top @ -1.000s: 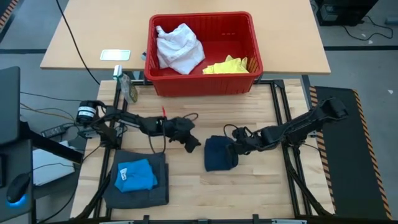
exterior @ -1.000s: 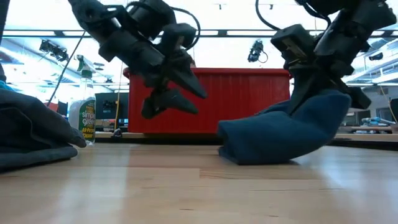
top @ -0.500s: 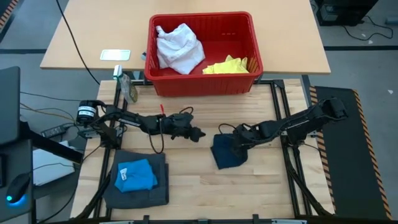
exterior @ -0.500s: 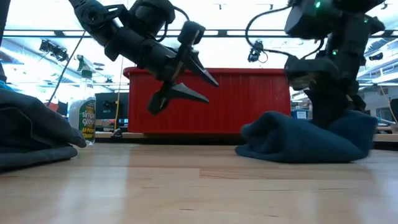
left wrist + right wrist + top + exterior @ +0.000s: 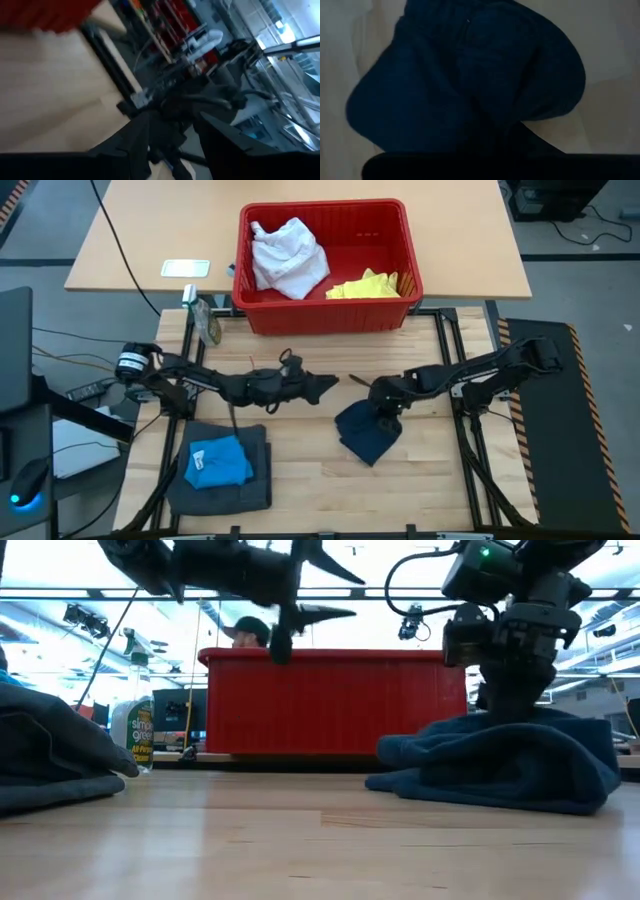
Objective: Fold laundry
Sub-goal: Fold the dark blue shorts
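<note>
So the desk has the red basket at the far edge, with the white garment and the yellow one sitting inside it. Near the left front corner, the bright blue piece lies flat on top of the dark grey one.

The one that matters is the dark navy garment, bunched up a bit right of centre. In the high view it reads like a lopsided diamond, long axis running diagonally from its far-right end down toward the near-left, near corner pointing at the front edge.

The right gripper sits right on its far-right end, jaws pressed together, apparently pinching the cloth there, though the wrist view is too dark to be sure.

The left gripper hangs in the air well above the desk, jaws partly spread with nothing in them, pointing toward the right arm. The navy piece lies to its right and nearer the front, so I'd guess it has to drop down and forward to catch the free corner.
</note>
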You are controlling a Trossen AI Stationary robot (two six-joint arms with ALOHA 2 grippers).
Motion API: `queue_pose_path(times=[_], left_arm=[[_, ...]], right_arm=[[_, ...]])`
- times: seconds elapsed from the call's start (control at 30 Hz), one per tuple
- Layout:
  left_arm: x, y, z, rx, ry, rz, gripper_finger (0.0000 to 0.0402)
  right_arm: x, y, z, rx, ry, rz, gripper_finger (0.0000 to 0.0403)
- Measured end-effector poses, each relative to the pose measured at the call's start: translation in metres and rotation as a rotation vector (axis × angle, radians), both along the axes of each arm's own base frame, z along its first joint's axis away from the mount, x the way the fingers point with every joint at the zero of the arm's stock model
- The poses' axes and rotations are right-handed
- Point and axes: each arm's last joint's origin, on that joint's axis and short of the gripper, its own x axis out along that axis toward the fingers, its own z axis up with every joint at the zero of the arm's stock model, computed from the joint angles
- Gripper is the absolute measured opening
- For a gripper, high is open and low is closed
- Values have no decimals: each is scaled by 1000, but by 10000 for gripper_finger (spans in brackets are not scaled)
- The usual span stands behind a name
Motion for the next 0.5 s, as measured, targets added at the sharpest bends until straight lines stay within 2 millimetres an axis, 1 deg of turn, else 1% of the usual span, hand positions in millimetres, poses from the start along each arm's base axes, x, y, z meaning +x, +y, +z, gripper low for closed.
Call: queue_pose_path(times=[0.1, 0.2, 0.3, 0.33, 0.4, 0.5], left_arm=[[-6, -2, 10, 35, -15, 20, 172], [-10, 2, 16, 37, -13, 29, 172], [-12, 12, 10, 4, 80, 8, 172], [-13, 15, 7, -36, 112, -18, 172], [-15, 21, 2, -109, 168, -76, 172], [-21, 21, 2, -134, 239, -125, 172]], right_arm=[[3, -2, 6, 30, -38, 7, 18], [7, -5, 11, 45, -76, -8, 18], [4, -12, 9, 69, -12, -159, 31], [2, -14, 8, 75, 17, -194, 42], [-2, -18, 8, 69, 49, -240, 75], [-3, -22, 9, 49, 46, -276, 143]])
